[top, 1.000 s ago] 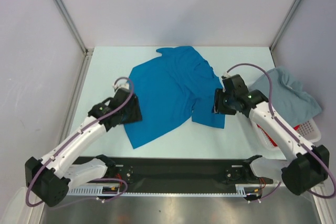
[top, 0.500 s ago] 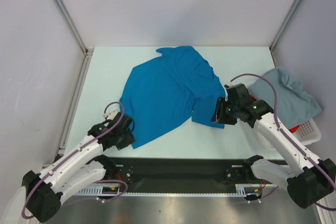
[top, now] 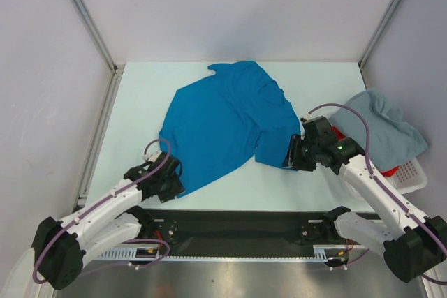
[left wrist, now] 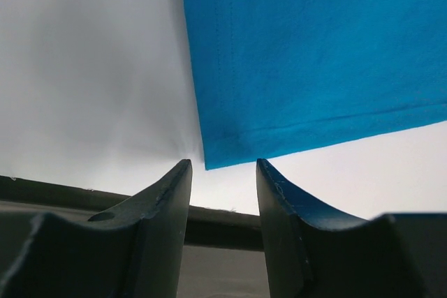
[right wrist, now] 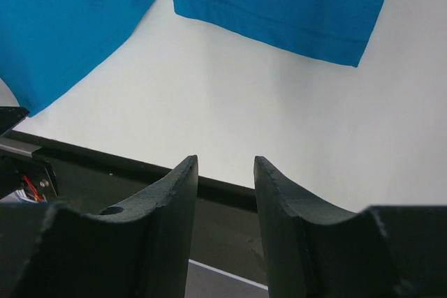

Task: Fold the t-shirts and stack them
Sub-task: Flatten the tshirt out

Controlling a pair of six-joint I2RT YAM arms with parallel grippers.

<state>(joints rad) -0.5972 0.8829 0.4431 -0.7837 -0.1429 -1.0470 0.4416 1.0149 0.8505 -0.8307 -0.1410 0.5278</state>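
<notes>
Blue t-shirt [top: 216, 123] now has its corner at our open left claw [left wrist: 222, 165], so we can grab it; our right claw [right wrist: 225, 162] is open too.

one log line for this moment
left gripper jaws open at blue t-shirt corner | right gripper jaws open, empty | grey-blue t-shirt over basket

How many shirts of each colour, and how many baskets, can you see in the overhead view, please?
bright blue shirt: 1
pale grey-blue shirt: 1
red cloth, mostly hidden under the grey-blue one, so I cannot tell whether it is a shirt: 1
white basket: 1
Total: 4
</notes>
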